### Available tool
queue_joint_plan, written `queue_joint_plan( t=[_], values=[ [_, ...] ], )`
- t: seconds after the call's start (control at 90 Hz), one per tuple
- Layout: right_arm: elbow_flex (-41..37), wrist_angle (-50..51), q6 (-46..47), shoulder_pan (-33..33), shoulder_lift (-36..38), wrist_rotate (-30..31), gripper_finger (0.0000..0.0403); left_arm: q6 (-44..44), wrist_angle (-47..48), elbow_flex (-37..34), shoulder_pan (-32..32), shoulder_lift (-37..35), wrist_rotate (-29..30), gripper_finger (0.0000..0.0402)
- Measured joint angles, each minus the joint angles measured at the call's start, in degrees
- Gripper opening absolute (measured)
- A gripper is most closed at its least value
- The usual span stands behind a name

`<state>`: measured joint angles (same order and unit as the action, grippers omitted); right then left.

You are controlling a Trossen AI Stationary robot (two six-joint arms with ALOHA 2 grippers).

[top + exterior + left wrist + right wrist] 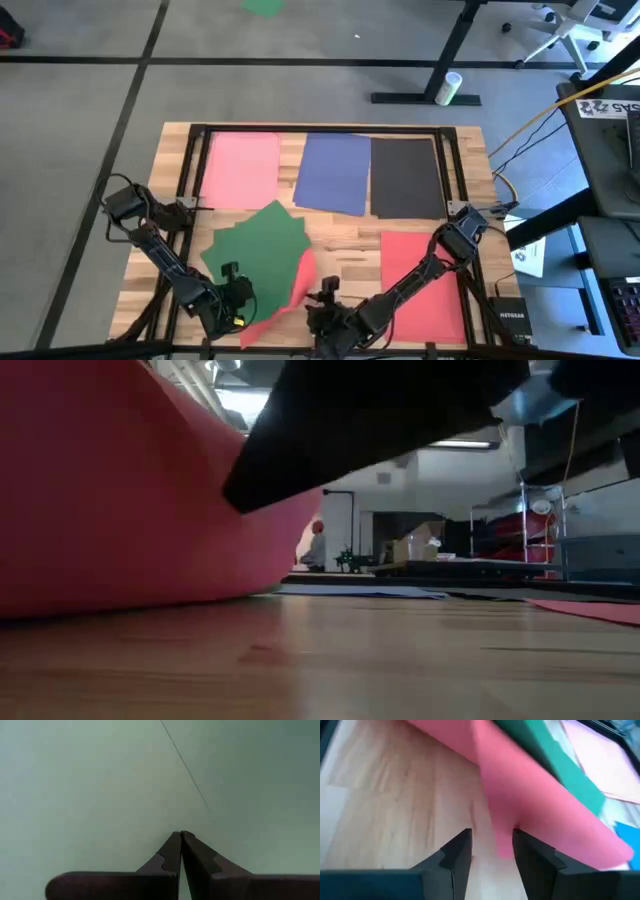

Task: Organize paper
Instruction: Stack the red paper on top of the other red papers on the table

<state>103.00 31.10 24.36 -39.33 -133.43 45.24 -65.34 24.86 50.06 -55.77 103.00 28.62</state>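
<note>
Red sheet (pixel 110 490) rears up close before the low camera, its edge lifted off the tabletop (pixel 345 250). Beside it the green sheet (pixel 258 250) lies askew, long axis diagonal. Left tool (pixel 180 836) pinched shut on green sheet. Right tool (pixel 491 842) parted around the red sheet's corner.

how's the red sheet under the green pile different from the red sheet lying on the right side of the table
The red sheet under the green pile is curled, one edge lifted off the table, while the red sheet on the right lies flat. The first is partly covered by green sheets; the second lies uncovered, though the right arm reaches across above it. The right gripper, open, has the first one's corner between its fingers; nothing grips the second. Both are plain red paper.
</note>
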Motion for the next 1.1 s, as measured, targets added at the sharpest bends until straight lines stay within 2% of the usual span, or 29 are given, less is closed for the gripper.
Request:
queue_joint_plan(
  t=[0.233,0.411,0.656,0.756,0.856,0.933,1.1],
  values=[
    [2.4,5.3,4.2,0.0,0.0,0.9,0.0133,0.0,0.0,0.0,0.0,0.0,0.0,0.0],
    [2.2,8.7,3.6,0.0,0.0,5.3,0.0133,0.0,0.0,0.0,0.0,0.0,0.0,0.0],
    [2.2,10.9,-3.9,0.0,0.0,12.3,0.0133,0.0,-0.4,0.0,0.0,0.0,-0.1,0.0],
    [2.2,10.9,-5.5,0.3,0.0,13.0,0.0132,0.0,-0.3,0.0,0.0,0.0,-0.1,0.0],
    [2.2,11.0,-5.6,0.9,0.0,9.2,0.012,0.0,-0.3,0.0,0.0,0.0,-0.1,0.0],
    [2.2,10.9,-5.8,1.6,0.0,3.1,0.0101,0.0,-0.2,0.0,0.0,0.0,-0.1,0.0],
    [2.2,10.9,-5.9,3.1,0.0,-6.8,0.0029,0.0,-0.3,0.0,0.0,0.0,-0.1,0.0]
  ],
)
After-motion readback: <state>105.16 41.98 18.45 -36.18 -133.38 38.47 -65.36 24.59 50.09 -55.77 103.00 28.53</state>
